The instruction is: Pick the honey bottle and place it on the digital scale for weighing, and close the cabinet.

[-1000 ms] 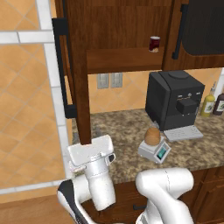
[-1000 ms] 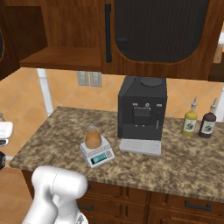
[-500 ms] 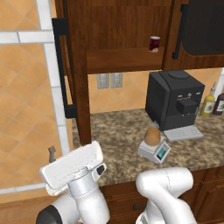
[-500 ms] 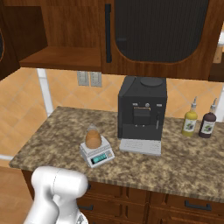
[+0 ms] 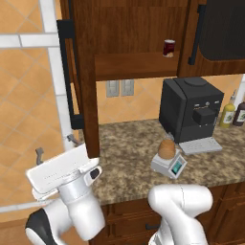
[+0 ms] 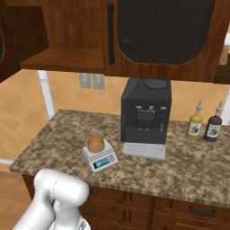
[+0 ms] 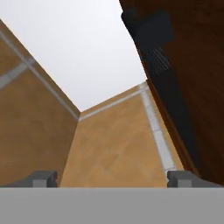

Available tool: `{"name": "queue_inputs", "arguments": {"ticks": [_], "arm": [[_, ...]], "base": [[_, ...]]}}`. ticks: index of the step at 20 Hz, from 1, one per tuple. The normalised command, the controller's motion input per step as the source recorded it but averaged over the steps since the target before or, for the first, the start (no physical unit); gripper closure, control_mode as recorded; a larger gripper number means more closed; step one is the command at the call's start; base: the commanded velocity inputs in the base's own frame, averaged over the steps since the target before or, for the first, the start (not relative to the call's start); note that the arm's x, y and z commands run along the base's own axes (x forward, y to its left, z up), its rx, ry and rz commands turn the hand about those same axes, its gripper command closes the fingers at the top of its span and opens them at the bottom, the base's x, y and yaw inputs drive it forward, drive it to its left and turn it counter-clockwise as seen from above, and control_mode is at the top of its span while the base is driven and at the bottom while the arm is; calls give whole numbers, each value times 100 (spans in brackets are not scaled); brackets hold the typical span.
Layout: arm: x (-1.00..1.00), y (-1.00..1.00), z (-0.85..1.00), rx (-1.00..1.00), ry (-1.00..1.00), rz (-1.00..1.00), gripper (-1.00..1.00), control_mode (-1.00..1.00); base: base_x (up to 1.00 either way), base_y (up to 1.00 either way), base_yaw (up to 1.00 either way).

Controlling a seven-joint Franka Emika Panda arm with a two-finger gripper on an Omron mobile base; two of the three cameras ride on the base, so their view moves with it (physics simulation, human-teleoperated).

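- One honey bottle [image 5: 166,148] stands upright on the square plate of the digital scale [image 5: 171,164], touching it; in the right base view the same bottle [image 6: 95,142] sits on the scale [image 6: 99,157] with the teal display facing the front edge of the tabletop [image 6: 188,170].
- Scale and bottle stand near the front edge of the tabletop, just beside the front left corner of the black coffee machine [image 5: 190,108] and its pale drip tray [image 5: 201,145].
- Two bottles, a yellow-green sauce bottle [image 6: 195,126] and a dark sauce bottle [image 6: 213,127], stand close together near the back right of the tabletop, well apart from the scale.
- The cabinet [image 5: 134,38] hangs above the tabletop with its left door [image 5: 84,72] swung out toward the camera, edge-on, its long black bar handle [image 5: 67,76] on the outer face.
- A dark red jar [image 5: 168,48] stands on the open cabinet shelf, near its right end.
- The hand [image 5: 54,148] hangs off the left end of the tabletop, low beside the open door, with its fingers [image 5: 39,154] spread wide and grasping nothing.
- In the hand view the fingertips [image 7: 43,178] stand far apart at the bottom, with the door's bar handle [image 7: 162,65] running up the right side and tan tiled wall [image 7: 118,144] between them.
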Motion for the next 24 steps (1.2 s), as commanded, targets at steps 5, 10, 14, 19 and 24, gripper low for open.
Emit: {"name": "queue_inputs", "arguments": {"ticks": [5,10,14,19,24], "arm": [[12,2,14,49,-21,-8,-100,-100],[11,0,35,44,-20,-11,-100,-100],[14,-1,52,40,-18,-12,-100,-100],[18,-14,67,28,-1,-14,-100,-100],[9,-17,76,5,29,-29,-100,-100]], "base": [[0,0,0],[0,0,0],[0,0,0],[0,0,0],[0,0,0]]}}
